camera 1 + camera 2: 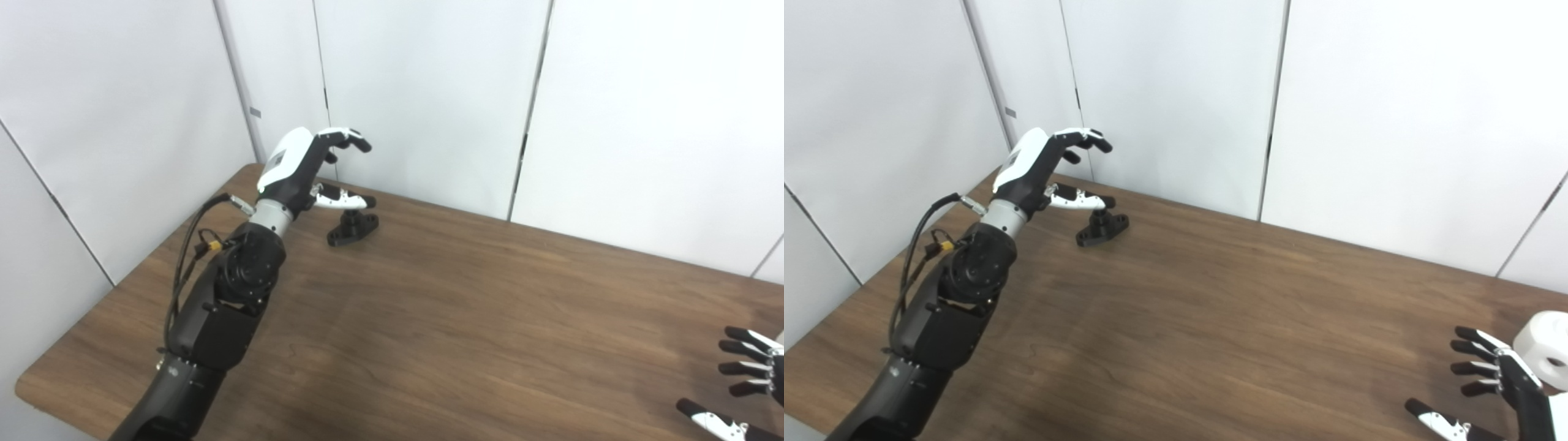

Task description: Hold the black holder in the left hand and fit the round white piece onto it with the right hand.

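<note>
Left eye view: left hand [306,168] hovers with fingers spread, holding nothing — black holder [353,228] lies on the table [465,331] just below its thumb, long axis diagonal.

Right eye view: right hand [1494,380], fingers splayed and empty, sits beside the round white piece [1545,354] — nearer arm.

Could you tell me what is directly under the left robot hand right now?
The black holder sits on the table just below the open left robot hand, untouched. The thumb hides the holder's top.

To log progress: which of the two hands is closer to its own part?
The right hand: the round white piece is just beside it. The left hand hovers above the black holder.
</note>
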